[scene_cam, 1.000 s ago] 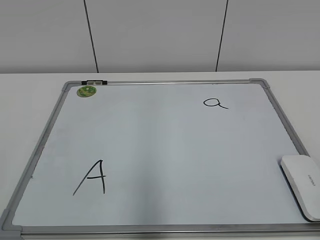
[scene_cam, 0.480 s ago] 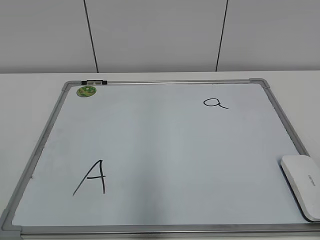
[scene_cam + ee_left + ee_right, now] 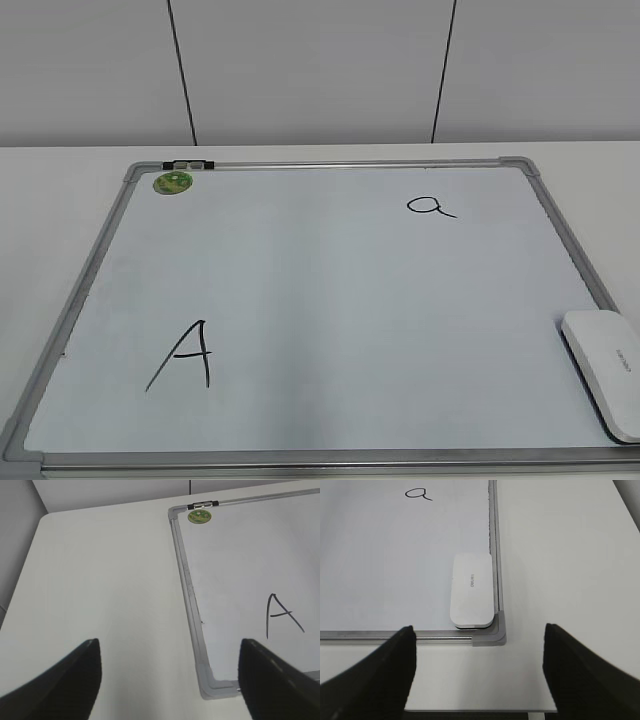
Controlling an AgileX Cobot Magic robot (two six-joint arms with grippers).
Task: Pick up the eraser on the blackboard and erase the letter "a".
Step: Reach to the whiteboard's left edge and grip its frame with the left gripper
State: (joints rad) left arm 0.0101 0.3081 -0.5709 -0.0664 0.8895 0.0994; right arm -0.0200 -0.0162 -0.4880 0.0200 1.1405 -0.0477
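The blackboard (image 3: pixel 330 300) is a white board with a grey frame, lying flat on the table. The white eraser (image 3: pixel 605 370) lies on its near right corner; in the right wrist view the eraser (image 3: pixel 471 590) sits against the frame corner. The small letter "a" (image 3: pixel 430 207) is at the board's far right, also in the right wrist view (image 3: pixel 418 493). My right gripper (image 3: pixel 478 667) is open and empty, over the table just short of the eraser. My left gripper (image 3: pixel 170 672) is open and empty, over the table by the board's near left corner (image 3: pixel 212 687).
A large capital "A" (image 3: pixel 185 355) is at the board's near left. A round green sticker (image 3: pixel 172 182) and a small black clip (image 3: pixel 188 163) are at the far left corner. The white table (image 3: pixel 105 580) extends left of the board; its front edge (image 3: pixel 480 711) is below my right gripper.
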